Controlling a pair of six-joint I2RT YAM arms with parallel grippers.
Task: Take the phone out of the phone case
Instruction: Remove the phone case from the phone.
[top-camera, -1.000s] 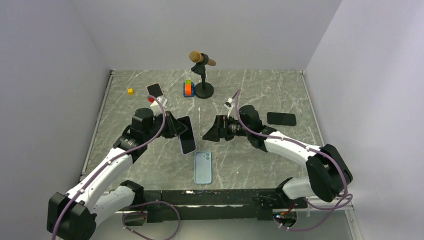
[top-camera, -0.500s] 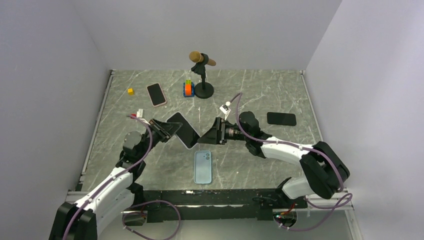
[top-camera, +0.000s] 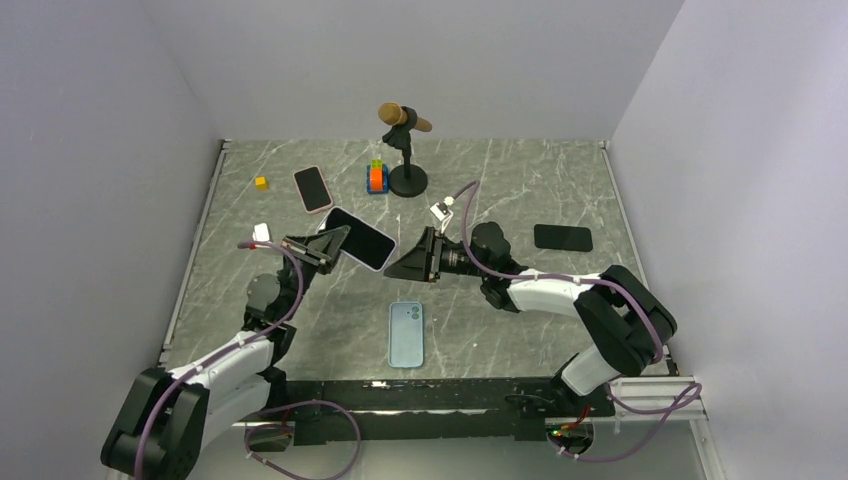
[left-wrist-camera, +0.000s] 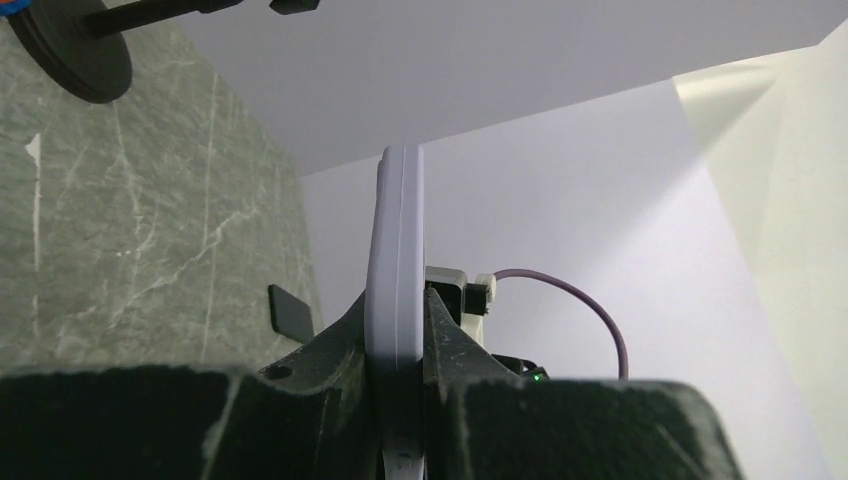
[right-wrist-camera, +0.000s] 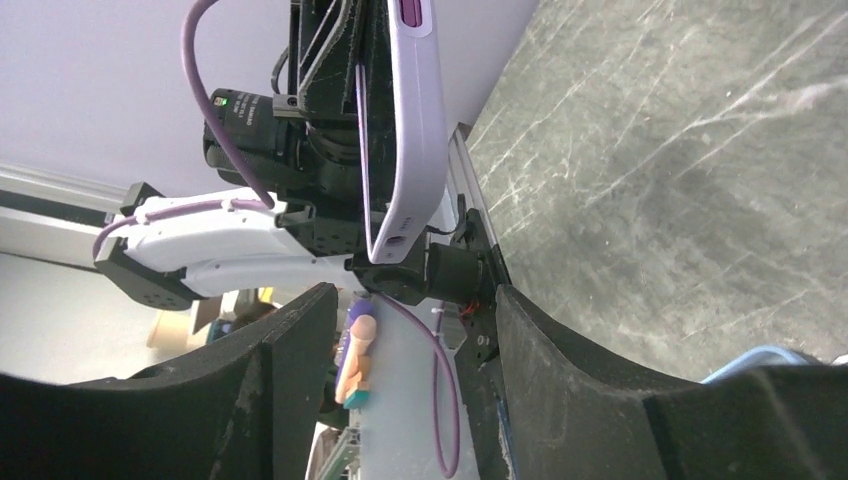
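Observation:
My left gripper (top-camera: 322, 244) is shut on one end of a phone in a lilac case (top-camera: 359, 238) and holds it in the air above the table's middle, screen up. In the left wrist view the case's edge (left-wrist-camera: 396, 260) stands upright between my fingers. My right gripper (top-camera: 402, 267) is open and empty, just right of the phone's free end, its jaws facing it. In the right wrist view the lilac case (right-wrist-camera: 412, 110) hangs in front of my open fingers (right-wrist-camera: 290, 370), not touching them.
A light blue phone (top-camera: 406, 334) lies face down near the front. A pink-cased phone (top-camera: 313, 189) lies at back left, a black phone (top-camera: 563, 237) at right. A microphone on a stand (top-camera: 405, 150), stacked blocks (top-camera: 376, 177) and a yellow cube (top-camera: 261, 183) stand at the back.
My left arm has drawn back and swung the phone from hanging edge-down to lying nearly flat, higher up. My right gripper has moved left towards the phone's free end.

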